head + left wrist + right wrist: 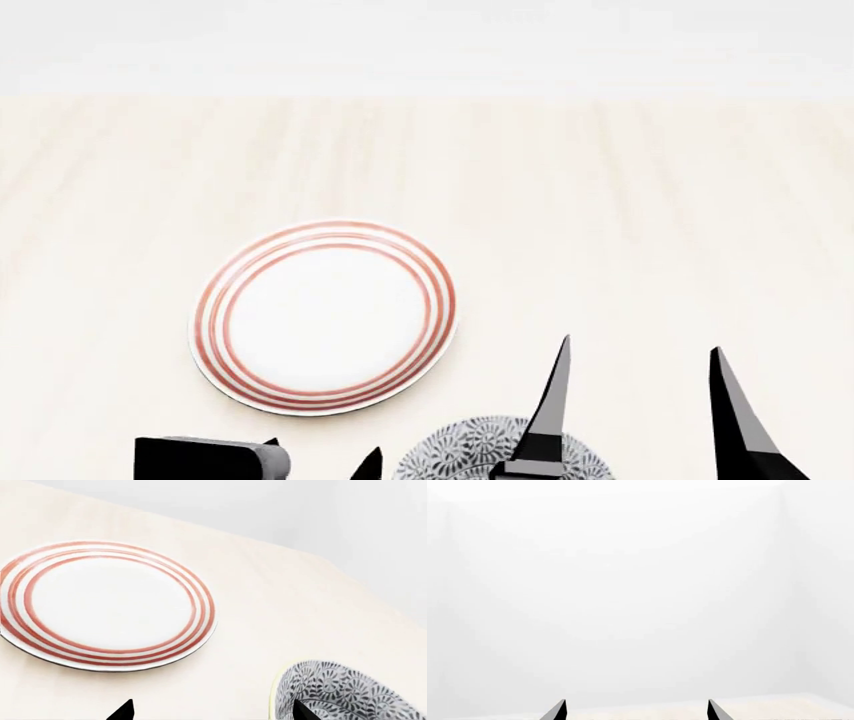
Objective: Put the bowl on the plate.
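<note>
Right gripper, jaws apart, is raised with its tips pointing away over the table; left gripper, jaws also apart, hangs low near the bowl, one tip over its rim. Plate lies flat and bare, mid-table. Bowl sits on the table just beside the plate's near edge, not gripped. Step in hand: approach. The next move probably calls for a jaw closing on the bowl's rim.

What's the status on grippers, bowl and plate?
Left gripper, right gripper open, empty. Grey-and-white floral ceramic bowl on table beside bare red-ringed white plate. Path clear.
</note>
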`<state>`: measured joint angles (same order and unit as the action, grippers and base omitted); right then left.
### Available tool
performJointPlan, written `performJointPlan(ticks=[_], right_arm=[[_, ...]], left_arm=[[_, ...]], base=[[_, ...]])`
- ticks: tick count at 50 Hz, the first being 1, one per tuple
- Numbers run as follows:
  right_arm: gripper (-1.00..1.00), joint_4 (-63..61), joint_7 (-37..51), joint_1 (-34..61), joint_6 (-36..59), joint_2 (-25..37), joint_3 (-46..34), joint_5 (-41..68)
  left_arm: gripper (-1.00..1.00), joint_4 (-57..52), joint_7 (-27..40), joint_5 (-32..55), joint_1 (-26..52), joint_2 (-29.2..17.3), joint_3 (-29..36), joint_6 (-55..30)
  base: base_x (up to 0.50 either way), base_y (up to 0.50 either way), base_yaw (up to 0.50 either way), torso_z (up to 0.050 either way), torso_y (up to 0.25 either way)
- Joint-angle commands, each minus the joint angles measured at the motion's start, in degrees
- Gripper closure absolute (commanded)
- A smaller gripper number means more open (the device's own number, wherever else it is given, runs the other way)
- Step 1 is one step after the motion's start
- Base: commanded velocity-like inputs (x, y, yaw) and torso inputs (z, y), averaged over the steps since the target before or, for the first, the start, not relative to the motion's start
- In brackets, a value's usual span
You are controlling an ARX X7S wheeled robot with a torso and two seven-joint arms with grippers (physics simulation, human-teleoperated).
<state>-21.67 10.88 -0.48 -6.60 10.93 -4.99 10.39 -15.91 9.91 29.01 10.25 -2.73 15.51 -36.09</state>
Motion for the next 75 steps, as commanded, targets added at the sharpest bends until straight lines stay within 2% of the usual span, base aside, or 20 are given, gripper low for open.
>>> performJointPlan(ticks=[1, 7, 10, 37, 56, 57, 67, 75], right_arm=[[-1.00, 0.67, -0.84, -0.16, -0.33, -0.53, 0.35, -0.92], [-1.00, 1.21, -0.69, -0.11, -0.61, -0.37, 0.03, -0.91], [-1.00, 1.10, -0.56, -0.12, -0.59, -0.25, -0.01, -0.76], [-1.00, 1.64, 0.12, -0.13, -1.14, 0.62, -1.06, -0.16], [-1.00, 1.80, 0.56, -0.16, -1.01, 1.19, -1.77, 0.24], [-1.00, 1.67, 0.61, -0.20, -0.90, 1.24, -1.82, 0.24], [-1.00, 2.12, 0.83, -0.13, -1.16, 1.48, -2.20, 0.30], [-1.00, 2.27, 1.04, -0.09, -1.06, 1.72, -2.51, 0.34]], left_arm=[[-1.00, -0.48, 1.41, 6.05, 2.17, 1.00, -1.24, -2.88], [-1.00, -0.50, 2.90, 8.66, 3.15, 0.77, -0.17, -4.85], [-1.00, 1.01, 3.78, 12.44, 3.77, 1.09, -0.68, -8.38], [-1.00, 3.04, 7.53, 15.43, 5.97, -0.46, 4.11, -8.75], [-1.00, 7.66, 8.47, 21.37, 6.12, -0.54, 5.21, -12.28], [1.00, 7.79, 8.75, 21.49, 6.22, -0.55, 5.29, -12.45], [1.00, 8.35, 10.99, 23.97, 7.08, -0.77, 4.73, -13.69], [1.00, 6.00, 11.29, 20.62, 8.58, -2.72, 7.27, -11.53]], base=[[0.00, 0.00, 0.00, 0.000, 0.000], [0.00, 0.00, 0.00, 0.000, 0.000], [0.00, 0.00, 0.00, 0.000, 0.000], [0.00, 0.00, 0.00, 0.000, 0.000], [0.00, 0.00, 0.00, 0.000, 0.000], [0.00, 0.00, 0.00, 0.000, 0.000], [0.00, 0.00, 0.00, 0.000, 0.000], [0.00, 0.00, 0.00, 0.000, 0.000]])
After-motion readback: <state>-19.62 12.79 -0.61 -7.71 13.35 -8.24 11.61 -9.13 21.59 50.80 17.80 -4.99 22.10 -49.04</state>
